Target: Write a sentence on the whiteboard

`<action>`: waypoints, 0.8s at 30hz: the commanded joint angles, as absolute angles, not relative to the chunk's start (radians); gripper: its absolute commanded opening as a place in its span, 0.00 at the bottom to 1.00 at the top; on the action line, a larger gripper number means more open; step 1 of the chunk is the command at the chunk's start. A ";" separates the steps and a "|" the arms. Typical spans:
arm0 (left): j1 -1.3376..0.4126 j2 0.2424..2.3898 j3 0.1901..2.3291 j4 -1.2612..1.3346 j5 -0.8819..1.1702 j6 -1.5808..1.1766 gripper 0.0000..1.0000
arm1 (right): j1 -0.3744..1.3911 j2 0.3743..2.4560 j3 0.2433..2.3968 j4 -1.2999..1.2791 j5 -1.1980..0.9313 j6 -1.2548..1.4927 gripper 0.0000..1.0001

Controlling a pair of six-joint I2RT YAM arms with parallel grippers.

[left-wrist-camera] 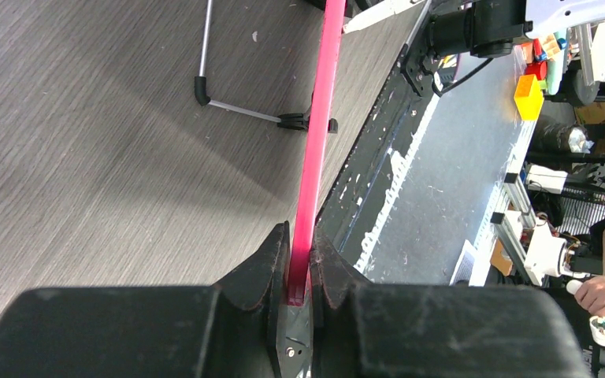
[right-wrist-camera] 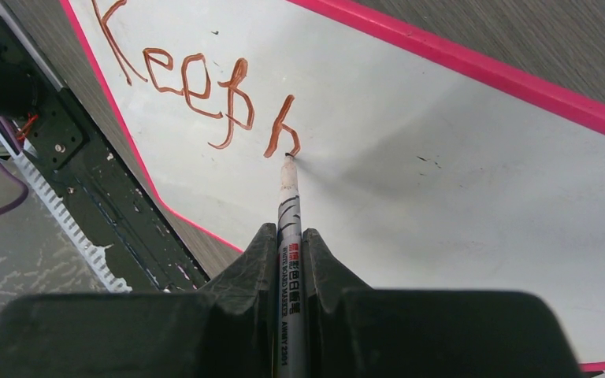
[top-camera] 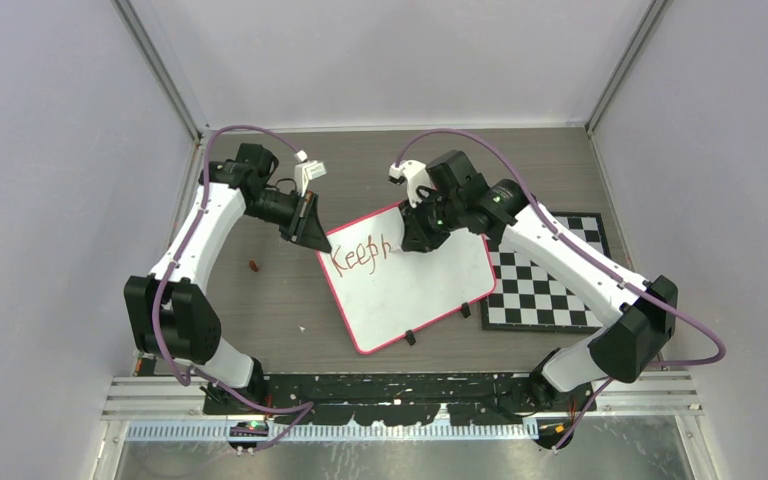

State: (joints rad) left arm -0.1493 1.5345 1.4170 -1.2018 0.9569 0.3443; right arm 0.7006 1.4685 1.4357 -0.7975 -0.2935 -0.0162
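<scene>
- Two left fingers (left-wrist-camera: pixel 276 253) close narrowly on the pink rim of the whiteboard (top-camera: pixel 422 292) at its far-left corner.
- The whiteboard sits mid-tabletop (top-camera: pixel 260 322), with its long axis running near-left to far-right.
- We read the sentence (right-wrist-camera: pixel 198 85) as "Keep h", brownish-red.
- The right fingers (right-wrist-camera: pixel 261 246) clamp a marker (right-wrist-camera: pixel 287 195) labelled "WHITE BOARD MARKER". Its tip touches the h.

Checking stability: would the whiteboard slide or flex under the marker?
Probably stiff: the whiteboard rim runs straight out of the left gripper. Likely light, resting on small feet, so the marker could push it if unheld.
</scene>
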 commanded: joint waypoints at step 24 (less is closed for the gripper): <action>-0.150 1.498 1.416 -1.186 0.947 0.326 0.00 | 0.694 1.436 1.476 -0.795 -0.269 -0.034 0.00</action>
